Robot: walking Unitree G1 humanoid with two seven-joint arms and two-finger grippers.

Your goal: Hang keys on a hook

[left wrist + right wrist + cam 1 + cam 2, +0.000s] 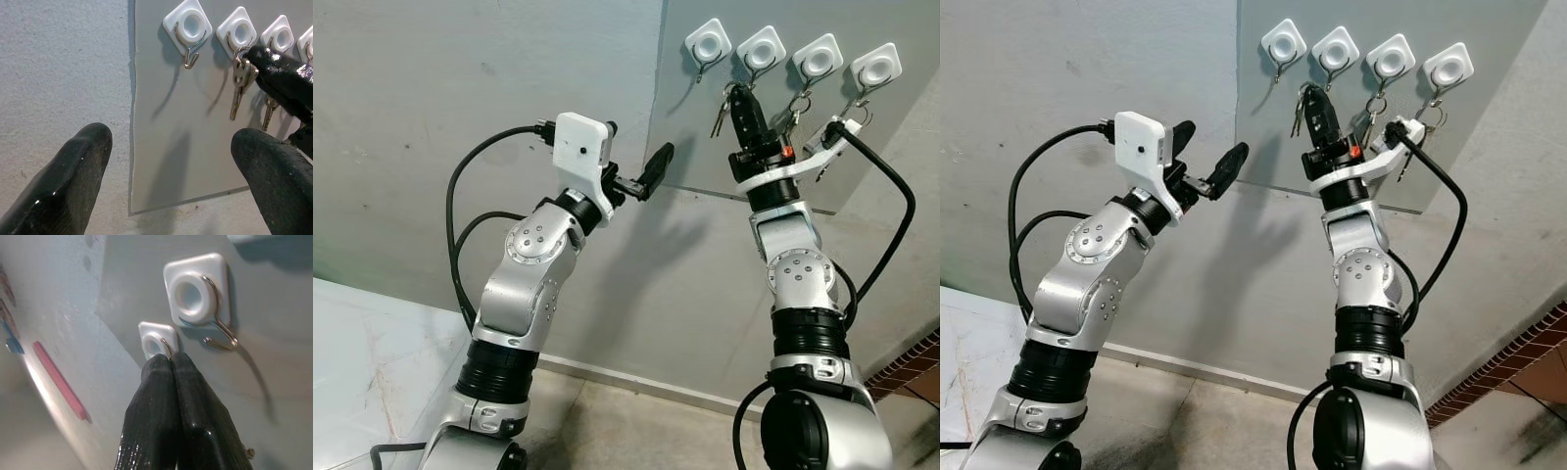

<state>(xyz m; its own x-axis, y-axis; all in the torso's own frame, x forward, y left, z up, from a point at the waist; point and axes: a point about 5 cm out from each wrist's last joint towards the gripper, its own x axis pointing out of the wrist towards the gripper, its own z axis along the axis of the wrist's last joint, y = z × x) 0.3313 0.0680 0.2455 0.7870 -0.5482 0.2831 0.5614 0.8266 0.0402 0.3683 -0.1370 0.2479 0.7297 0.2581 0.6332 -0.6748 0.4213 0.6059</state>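
Held near the second white square wall hook (pixel 240 33), the small silver metal keys (pixel 239 83) look light, stiff and slippery, best pinched at the ring. Right claw (pixel 741 98) is closed together there; left claw (pixel 646 176) spread apart, idle.

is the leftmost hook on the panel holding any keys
No, the leftmost hook hangs bare, while keys are held near the next hook.

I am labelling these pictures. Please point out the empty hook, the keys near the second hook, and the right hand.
empty hook (pixel 190 58): left wrist view, on its wire curve.
keys (pixel 238 78): left wrist view, on the key heads.
right hand (pixel 171 363): right wrist view, where its closed fingertips meet.
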